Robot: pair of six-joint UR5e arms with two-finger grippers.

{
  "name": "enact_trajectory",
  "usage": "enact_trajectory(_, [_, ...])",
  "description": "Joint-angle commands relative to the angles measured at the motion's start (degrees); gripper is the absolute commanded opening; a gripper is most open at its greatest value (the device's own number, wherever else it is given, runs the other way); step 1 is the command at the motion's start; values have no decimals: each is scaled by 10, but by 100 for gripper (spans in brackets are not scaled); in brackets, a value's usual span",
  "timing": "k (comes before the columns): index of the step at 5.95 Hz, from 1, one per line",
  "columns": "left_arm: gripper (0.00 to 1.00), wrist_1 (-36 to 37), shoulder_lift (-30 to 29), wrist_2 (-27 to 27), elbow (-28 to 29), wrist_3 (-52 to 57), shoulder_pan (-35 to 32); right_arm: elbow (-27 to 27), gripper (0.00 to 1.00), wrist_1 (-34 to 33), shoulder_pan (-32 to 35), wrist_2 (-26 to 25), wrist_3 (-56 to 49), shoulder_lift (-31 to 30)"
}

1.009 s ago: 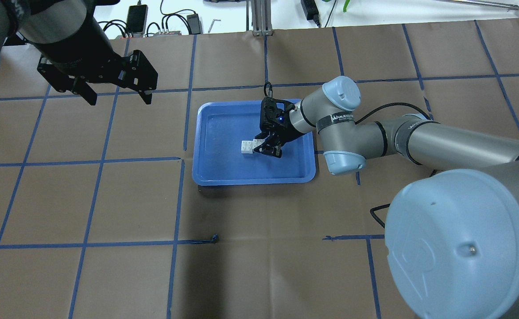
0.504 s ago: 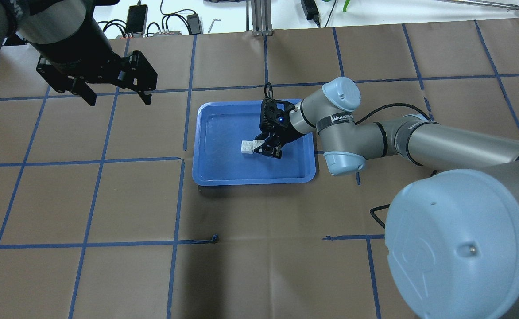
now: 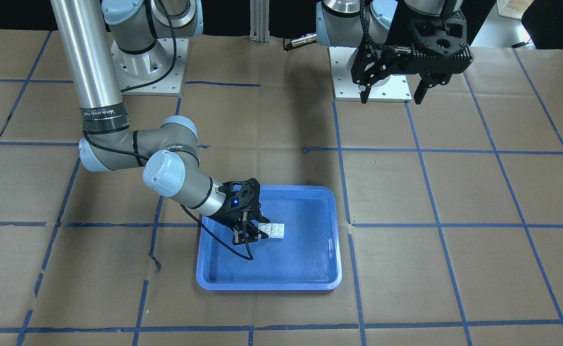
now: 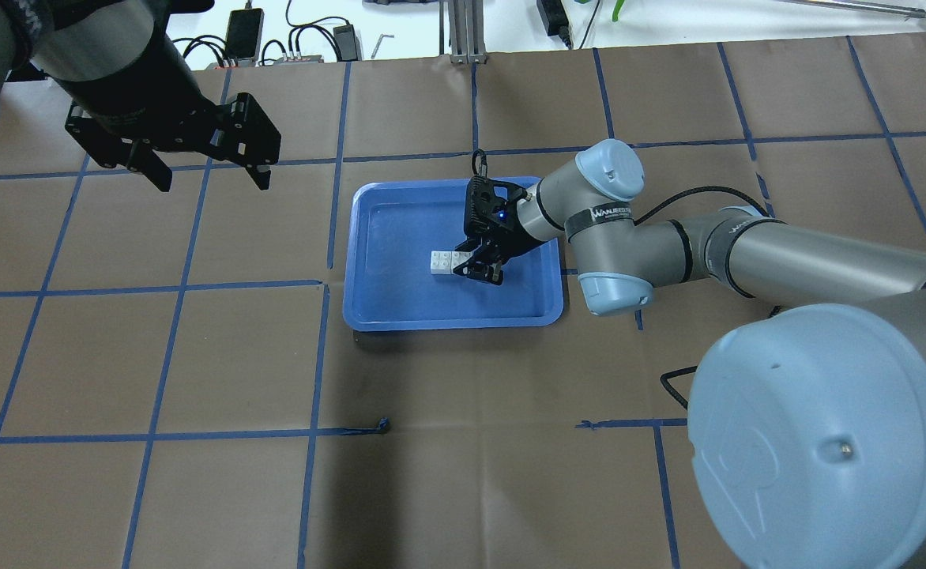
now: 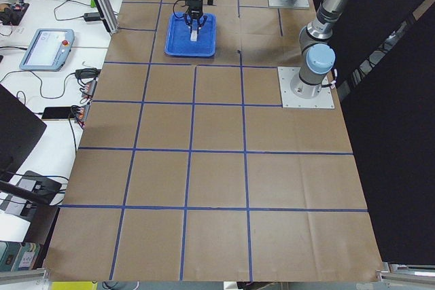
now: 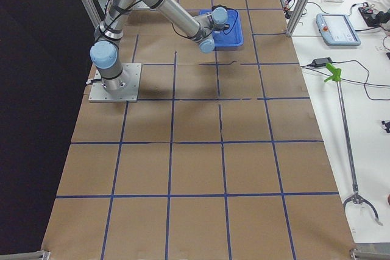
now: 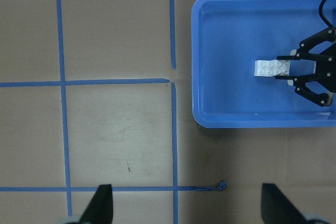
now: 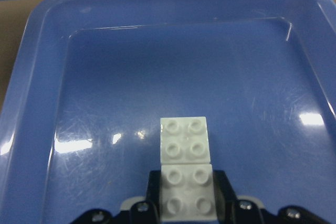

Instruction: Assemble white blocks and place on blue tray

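Note:
The two white blocks (image 4: 442,261) lie joined side by side on the floor of the blue tray (image 4: 384,308). They also show in the front view (image 3: 273,229), the left wrist view (image 7: 273,67) and the right wrist view (image 8: 184,140). My right gripper (image 4: 472,269) is low in the tray, its fingers closed on the sides of the nearer block (image 8: 187,195). It also shows in the front view (image 3: 255,235). My left gripper (image 4: 212,178) hangs open and empty, high above the table, left of the tray.
Brown paper with blue tape lines (image 4: 321,356) covers the table. A loose end of tape (image 4: 384,425) lies in front of the tray. Cables and devices (image 4: 243,32) sit along the far edge. The arm bases (image 3: 147,57) stand behind the tray in the front view.
The right arm's wrist and elbow have not moved. The blocks stay where they were on the tray. The left gripper has not moved.

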Motion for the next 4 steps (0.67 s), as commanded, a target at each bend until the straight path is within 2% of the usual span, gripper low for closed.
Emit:
enact_trajectory(1, [99,0,0,-2,-1,1,0,0,42,-2,0,0,0,0])
enact_trajectory(3, [99,0,0,-1,1,0,0,0,51,-1,0,0,0,0])
enact_trajectory(4, [99,0,0,-1,0,0,0,-1,53,-2,0,0,0,0])
